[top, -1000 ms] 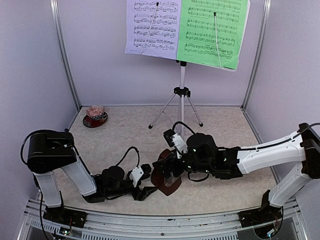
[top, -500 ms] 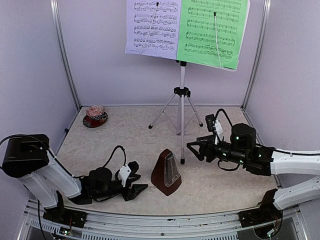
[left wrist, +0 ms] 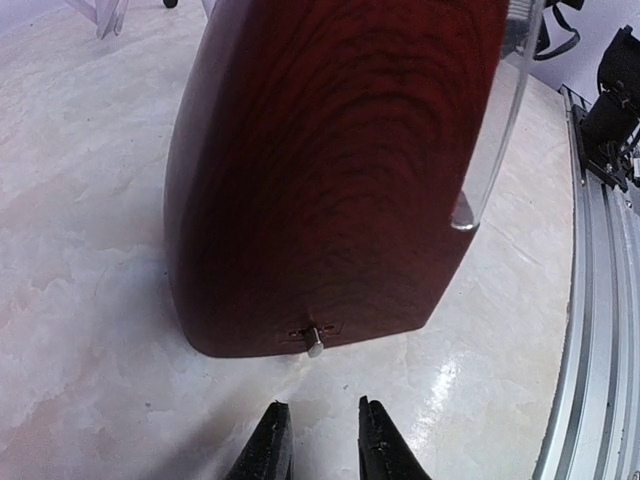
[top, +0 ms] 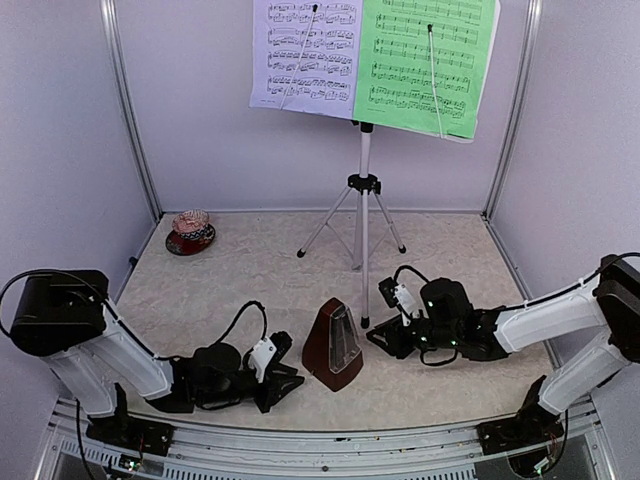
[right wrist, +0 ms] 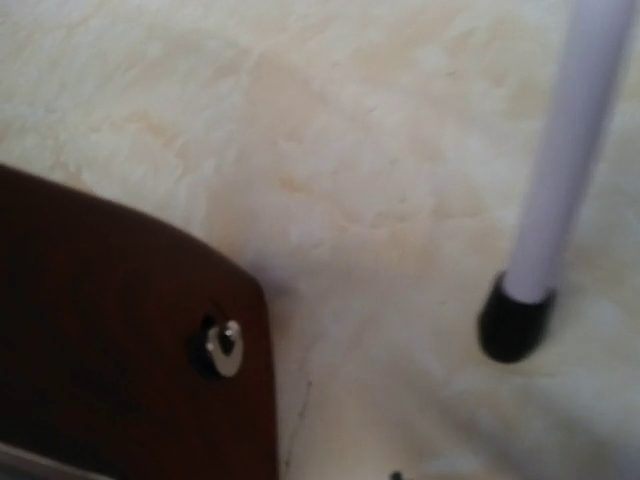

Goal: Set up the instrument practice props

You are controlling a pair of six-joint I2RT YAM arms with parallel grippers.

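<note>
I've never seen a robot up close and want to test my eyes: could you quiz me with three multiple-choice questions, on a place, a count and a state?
1. Where is the metronome?
A) in the far left corner
B) on the table between the left hand and the right hand
C) against the back wall

2. How many sheets are on the music stand?
A) one
B) two
C) four

3. How does the metronome stand?
A) upright
B) tipped on its side
C) lifted off the table

Answers: 1 B, a hand lies either side of it; 2 B, one lavender sheet, one green sheet; 3 A, its base rests flat, gripped by neither hand.
</note>
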